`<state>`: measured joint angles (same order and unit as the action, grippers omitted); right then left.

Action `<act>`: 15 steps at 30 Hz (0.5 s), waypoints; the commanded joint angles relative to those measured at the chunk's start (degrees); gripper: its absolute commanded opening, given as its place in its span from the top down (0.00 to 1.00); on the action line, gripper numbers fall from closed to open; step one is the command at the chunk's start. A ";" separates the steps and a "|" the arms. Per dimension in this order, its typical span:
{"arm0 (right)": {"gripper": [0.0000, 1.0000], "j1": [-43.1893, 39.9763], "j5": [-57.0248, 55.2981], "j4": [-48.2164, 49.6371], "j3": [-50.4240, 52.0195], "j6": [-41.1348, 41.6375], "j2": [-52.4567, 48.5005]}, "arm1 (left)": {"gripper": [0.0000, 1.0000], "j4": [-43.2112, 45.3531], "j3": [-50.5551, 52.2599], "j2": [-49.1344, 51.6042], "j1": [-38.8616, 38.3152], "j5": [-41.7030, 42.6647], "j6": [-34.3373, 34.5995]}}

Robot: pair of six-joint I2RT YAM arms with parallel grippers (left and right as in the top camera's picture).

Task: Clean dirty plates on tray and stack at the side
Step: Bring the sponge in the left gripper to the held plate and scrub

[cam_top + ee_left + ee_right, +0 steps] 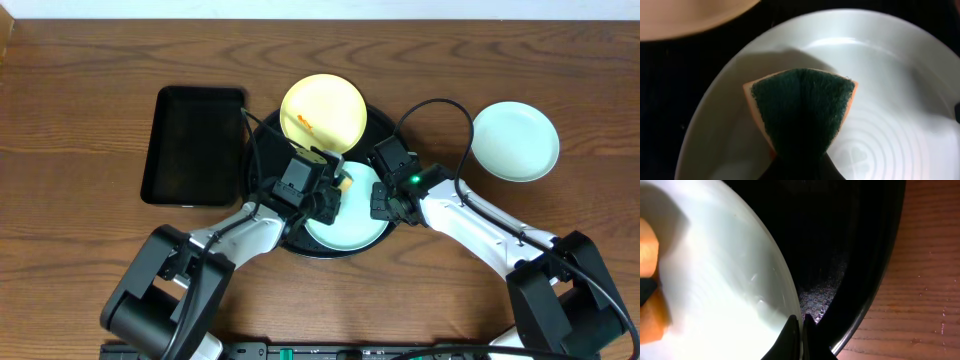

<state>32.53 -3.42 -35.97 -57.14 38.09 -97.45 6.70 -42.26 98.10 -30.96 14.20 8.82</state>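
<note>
Scrubbing under way – the left gripper has its fingers clamped on a sponge, green scouring face towards the wrist camera, on the mint plate, which lies in the near part of the round tray. The right gripper has its fingers pressed together at that plate's right rim, apparently nipping it to steady it. A yellow plate with an orange smear waits at the tray's far side; a second mint plate sits apart on the counter, right of the tray. Done well, the step calls for flat, overlapping strokes across the whole well, firm but not hard enough to tip the plate – and a rim hold that does not slip.
</note>
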 commanded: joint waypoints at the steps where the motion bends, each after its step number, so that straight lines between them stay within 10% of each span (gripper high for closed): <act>1: 0.99 0.55 -0.59 -0.24 0.28 -0.90 -0.07 | 0.92 1.05 0.55 5.38 -0.09 -2.03 -0.15; 15: 0.99 0.55 -0.63 -0.20 0.28 -0.87 -0.07 | 0.92 18.71 0.37 4.90 0.02 -2.05 -3.21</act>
<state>32.53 -3.46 -35.97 -56.88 38.09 -97.45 22.11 -42.52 102.89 -30.92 13.54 7.46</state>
